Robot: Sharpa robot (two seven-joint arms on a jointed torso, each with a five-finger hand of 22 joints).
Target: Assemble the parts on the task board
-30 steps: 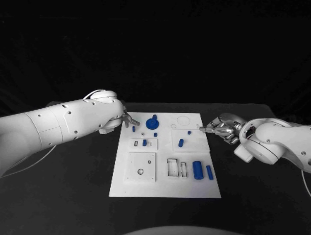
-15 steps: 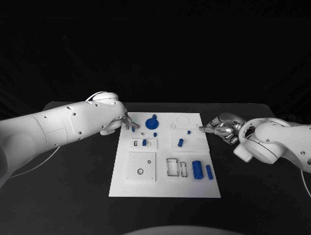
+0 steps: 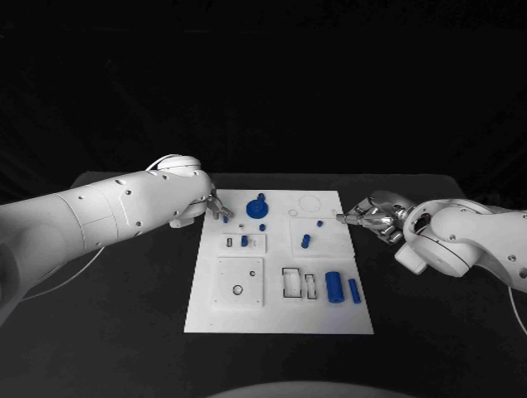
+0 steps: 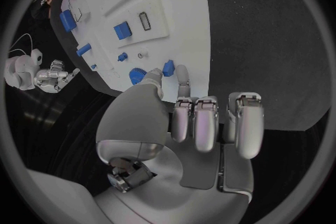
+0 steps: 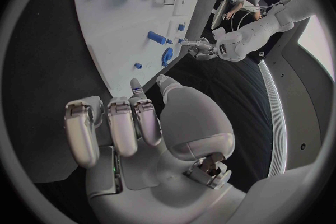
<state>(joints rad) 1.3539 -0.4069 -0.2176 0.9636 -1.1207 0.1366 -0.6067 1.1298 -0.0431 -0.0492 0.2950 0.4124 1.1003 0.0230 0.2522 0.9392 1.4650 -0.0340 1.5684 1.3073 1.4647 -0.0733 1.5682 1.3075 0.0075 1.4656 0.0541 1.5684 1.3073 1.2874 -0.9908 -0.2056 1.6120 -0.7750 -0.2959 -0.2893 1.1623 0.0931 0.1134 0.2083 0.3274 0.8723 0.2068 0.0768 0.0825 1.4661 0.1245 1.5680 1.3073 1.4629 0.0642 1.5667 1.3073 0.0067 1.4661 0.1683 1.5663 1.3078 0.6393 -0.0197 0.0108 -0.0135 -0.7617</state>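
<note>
No readable writing on task board (image 3: 281, 311). Left hand (image 4: 183, 123) empty, fingers apart by small blue part (image 4: 168, 68); right hand (image 5: 133, 123) likewise, empty.

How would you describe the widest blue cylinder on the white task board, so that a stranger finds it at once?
Start at the white rectangular task board in the middle of the black table. Go to its near right corner, where two blue cylinders lie side by side. The widest blue cylinder is the inner one, clearly thicker than the slim blue cylinder beside it.

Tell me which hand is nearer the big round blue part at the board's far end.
Left. The left hand reaches the white task board's far left edge beside the round blue part; the right hand waits off the opposite edge.
</note>
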